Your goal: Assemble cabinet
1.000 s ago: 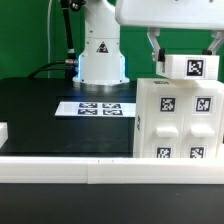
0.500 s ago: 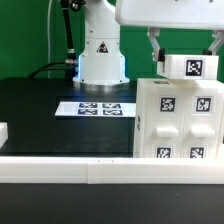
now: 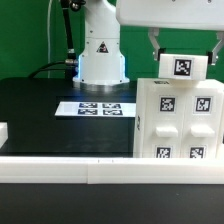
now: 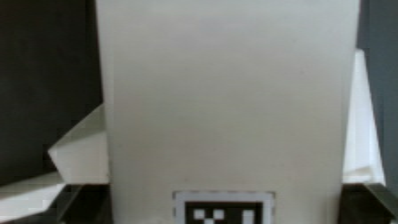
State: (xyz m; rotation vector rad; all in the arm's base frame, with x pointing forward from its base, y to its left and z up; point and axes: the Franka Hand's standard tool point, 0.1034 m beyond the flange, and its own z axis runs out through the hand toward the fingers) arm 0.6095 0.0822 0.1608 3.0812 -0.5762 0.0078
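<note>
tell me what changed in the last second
The small tagged panel between the fingers of the gripper turned slightly in place, just above the cabinet box. It is gripped. The gripper turned with it; the cabinet box and marker board stayed put.

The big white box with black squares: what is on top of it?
A small white panel with one black square, held by the gripper. It covers the top of the box beneath it, so contact cannot be seen.
</note>
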